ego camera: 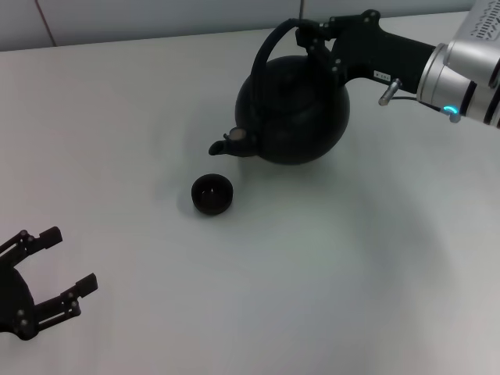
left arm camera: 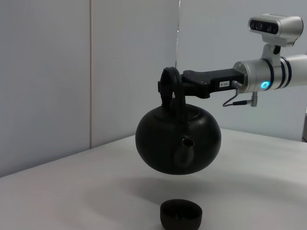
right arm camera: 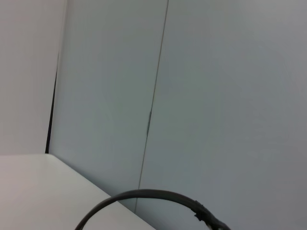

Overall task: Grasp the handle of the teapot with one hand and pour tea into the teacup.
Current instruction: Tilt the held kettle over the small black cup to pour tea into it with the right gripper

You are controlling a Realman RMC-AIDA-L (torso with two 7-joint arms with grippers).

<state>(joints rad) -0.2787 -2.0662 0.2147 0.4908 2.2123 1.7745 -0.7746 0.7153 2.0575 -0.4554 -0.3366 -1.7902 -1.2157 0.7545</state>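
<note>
The right gripper (ego camera: 311, 37) has its fingers clamped on the handle (ego camera: 269, 47), holding the teapot (ego camera: 295, 113) in the air near the tabletop's (ego camera: 312, 273) far edge. Its spout tips toward the teacup (ego camera: 212, 194) standing just beside and below it. The left gripper (ego camera: 56, 266) rests at the near left corner, fingers wide apart.

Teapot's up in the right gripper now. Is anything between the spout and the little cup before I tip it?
Nothing visible. The round matte-black teapot hangs clear of the white table from its arched handle, held by the right gripper. Its spout sits just short of the tiny black teacup, with only open air between. The left gripper is parked well away.
</note>
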